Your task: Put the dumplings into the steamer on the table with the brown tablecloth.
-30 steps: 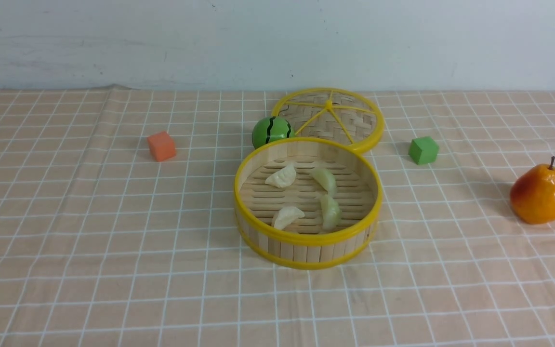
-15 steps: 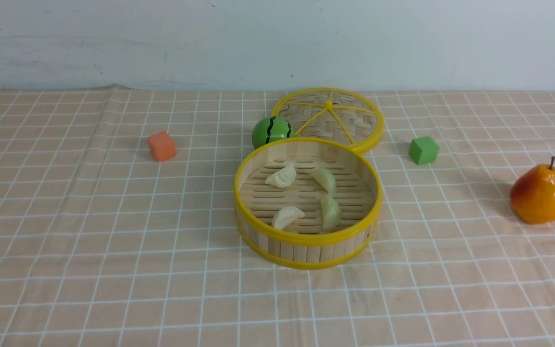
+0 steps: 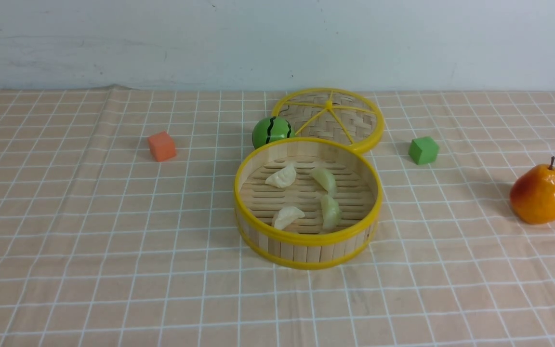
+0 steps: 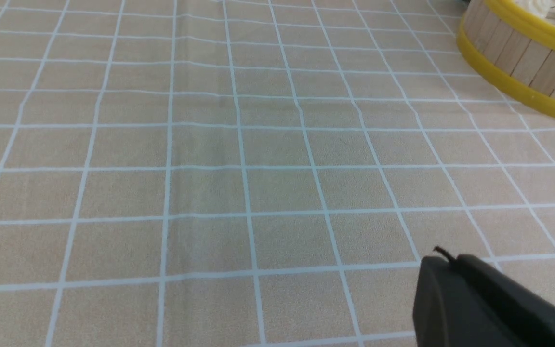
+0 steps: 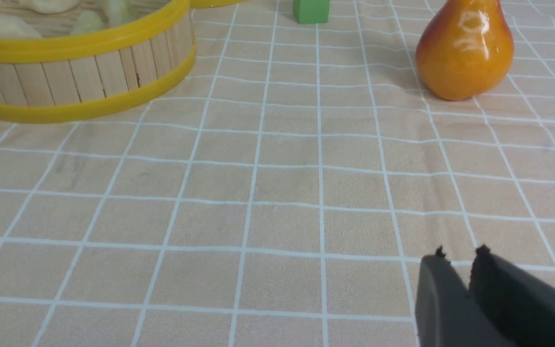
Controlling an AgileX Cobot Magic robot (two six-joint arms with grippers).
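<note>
The steamer [image 3: 306, 237], a round bamboo basket with yellow rims, stands mid-table on the brown tablecloth [image 3: 113, 241]. Several dumplings lie on its slatted floor: cream ones [image 3: 281, 176] [image 3: 287, 217] on the left, greenish ones [image 3: 324, 179] [image 3: 330, 211] on the right. Neither arm shows in the front view. In the left wrist view my left gripper [image 4: 443, 258] hangs over bare cloth, shut and empty, with the steamer [image 4: 523, 53] off to one side. My right gripper [image 5: 460, 255] stands open by a narrow gap, with nothing between its tips, over cloth between the steamer [image 5: 80, 67] and a pear.
The woven lid [image 3: 335, 118] lies flat behind the steamer, with a green watermelon ball [image 3: 271, 131] beside it. An orange cube [image 3: 162, 146] sits at the left, a green cube [image 3: 423, 150] at the right. An orange pear [image 3: 539, 193] stands at the far right.
</note>
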